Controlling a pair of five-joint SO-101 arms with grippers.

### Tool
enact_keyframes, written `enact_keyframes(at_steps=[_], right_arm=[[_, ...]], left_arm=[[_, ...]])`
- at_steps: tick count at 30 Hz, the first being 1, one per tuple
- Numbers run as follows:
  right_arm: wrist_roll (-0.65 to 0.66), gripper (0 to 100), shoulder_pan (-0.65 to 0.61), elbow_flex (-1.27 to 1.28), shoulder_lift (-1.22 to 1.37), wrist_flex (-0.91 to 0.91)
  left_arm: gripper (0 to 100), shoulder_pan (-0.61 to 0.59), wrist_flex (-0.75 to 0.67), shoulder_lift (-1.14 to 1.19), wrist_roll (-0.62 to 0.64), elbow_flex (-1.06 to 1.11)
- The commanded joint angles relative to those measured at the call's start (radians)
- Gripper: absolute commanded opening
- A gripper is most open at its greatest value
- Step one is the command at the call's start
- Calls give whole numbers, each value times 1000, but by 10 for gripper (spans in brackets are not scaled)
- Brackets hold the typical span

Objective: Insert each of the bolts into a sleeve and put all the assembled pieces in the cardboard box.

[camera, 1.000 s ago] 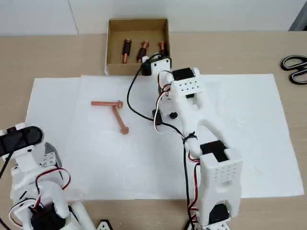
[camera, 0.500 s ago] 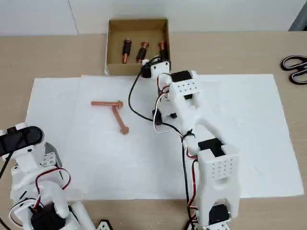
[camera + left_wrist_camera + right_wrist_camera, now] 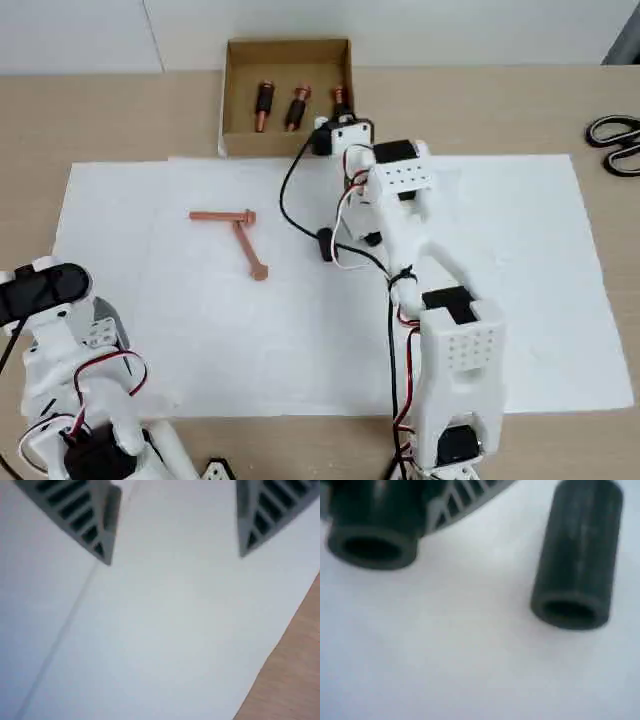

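The right arm has swung slightly rightward beside the cardboard box (image 3: 285, 46), bringing its end effector (image 3: 342, 138) over a black sleeve (image 3: 575, 560) on the paper (image 3: 520, 300); it grips another. Bringing the held sleeve to a bolt seems next. Three assembled pieces (image 3: 297, 107) lie boxed, and two bolts (image 3: 222, 215) wait close together. The left end effector (image 3: 173, 555) hangs open. Scissors (image 3: 615, 140) lie far off on the counter (image 3: 100, 110), blocking nothing.

Bright, even light; faint soft shadows on the white paper (image 3: 220, 330).
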Motion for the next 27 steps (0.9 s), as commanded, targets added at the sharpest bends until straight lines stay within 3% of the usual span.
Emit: enact_keyframes(at_steps=[1,7,14,19,24,27], right_arm=[[8,5,31,-91,-134,77],[8,4,36,-109,-269,216],[9,4,36,-109,-390,328],[9,4,59,-107,-432,340],[8,4,119,-107,-441,352],[8,4,153,-107,-441,354]], left_arm=[[160,-2,-3,12,-6,-39],[160,-2,-5,68,-49,-87],[160,17,0,473,-60,-432],[157,176,92,802,-55,-704],[156,342,120,1129,44,-889],[156,425,107,1329,-38,-1001]])
